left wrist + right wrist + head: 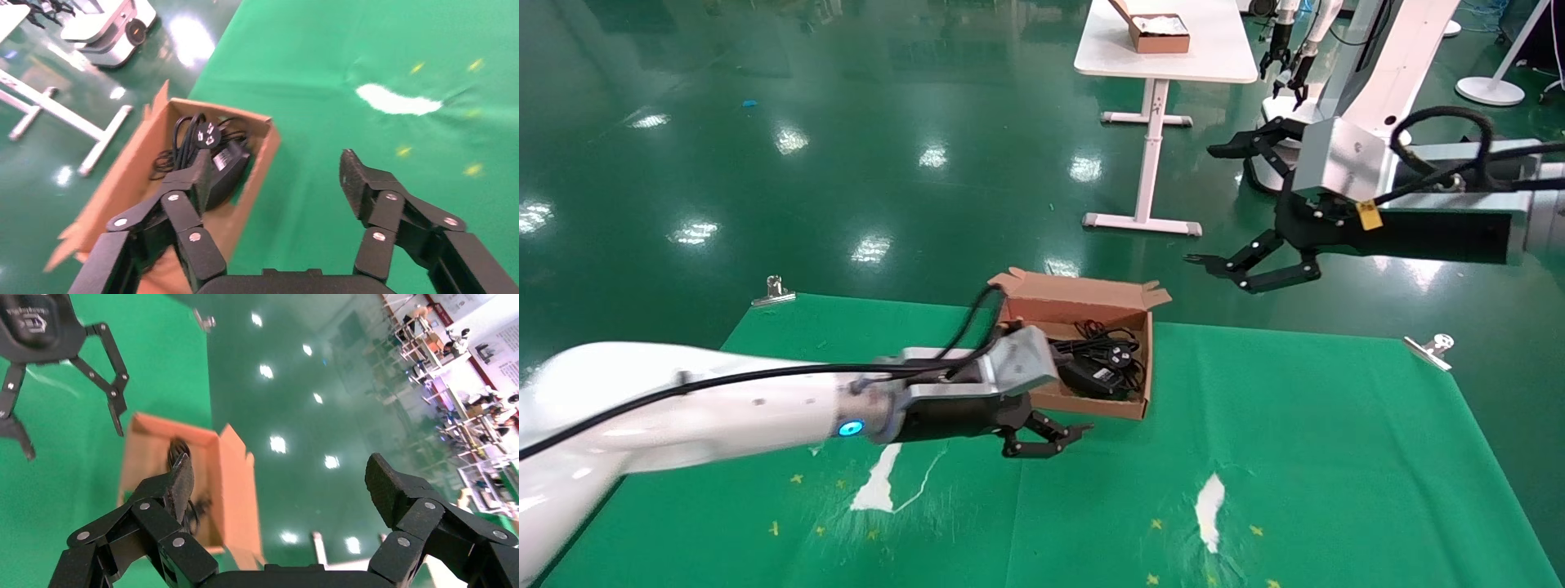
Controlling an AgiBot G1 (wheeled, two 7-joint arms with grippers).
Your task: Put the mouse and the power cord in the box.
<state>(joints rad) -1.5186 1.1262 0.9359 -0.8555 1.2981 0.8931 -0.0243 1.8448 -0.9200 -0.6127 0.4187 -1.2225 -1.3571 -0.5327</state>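
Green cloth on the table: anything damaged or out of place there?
Yes. The green cloth has white worn patches, one near the left pincer and another toward the right. The box sits square, cord inside.

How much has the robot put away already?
Nearly all, it seems. The thick black power cord and a black block, maybe the mouse, lie inside the shallow brown cardboard box. The left gripper, beside the box, and the raised right gripper hold nothing, jaws open. Nothing shows left on the green cloth.
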